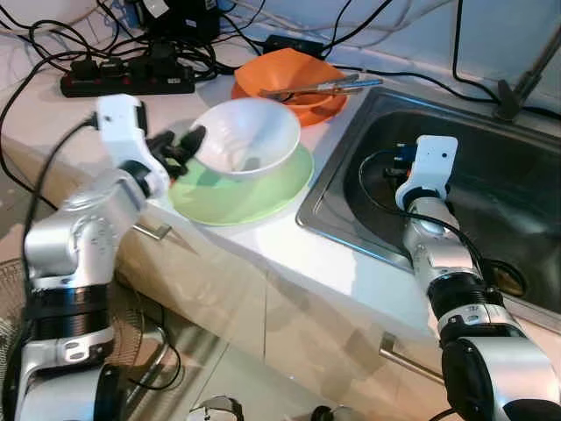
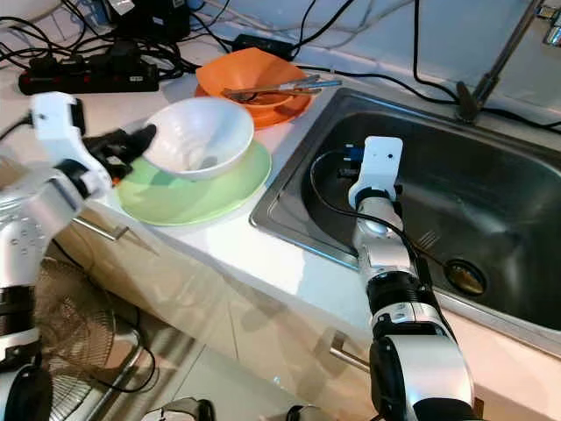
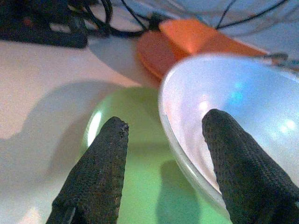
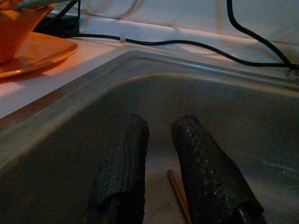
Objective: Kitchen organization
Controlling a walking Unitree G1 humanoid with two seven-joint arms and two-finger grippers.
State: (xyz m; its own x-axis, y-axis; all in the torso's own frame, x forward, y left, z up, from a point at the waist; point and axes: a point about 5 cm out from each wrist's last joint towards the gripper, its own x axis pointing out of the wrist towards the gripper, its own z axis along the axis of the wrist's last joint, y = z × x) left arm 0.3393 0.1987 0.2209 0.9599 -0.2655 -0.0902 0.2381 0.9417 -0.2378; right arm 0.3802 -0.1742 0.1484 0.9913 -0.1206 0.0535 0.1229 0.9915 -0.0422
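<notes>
A white bowl (image 1: 250, 136) rests on a light green plate (image 1: 254, 200) on the counter. My left gripper (image 1: 184, 145) is at the bowl's near-left rim and is open. In the left wrist view the left gripper (image 3: 166, 119) straddles the rim, one finger over the green plate (image 3: 140, 186) and the other inside the white bowl (image 3: 243, 107). Behind stands an orange bowl (image 1: 294, 70) on an orange plate, with utensils (image 1: 320, 88) lying across it. My right arm (image 1: 425, 175) reaches out over the steel sink (image 1: 337, 206). The right gripper (image 4: 161, 119) hangs well above the sink floor, fingers close together and holding nothing.
A thin wooden stick (image 4: 177, 193) lies on the sink floor under the right fingers. The drain (image 1: 508, 279) is at the sink's right. A black power strip (image 1: 127, 81) with tangled cables sits at the back left, and a faucet (image 1: 526, 83) at the back right. Cabinet fronts drop below the counter edge.
</notes>
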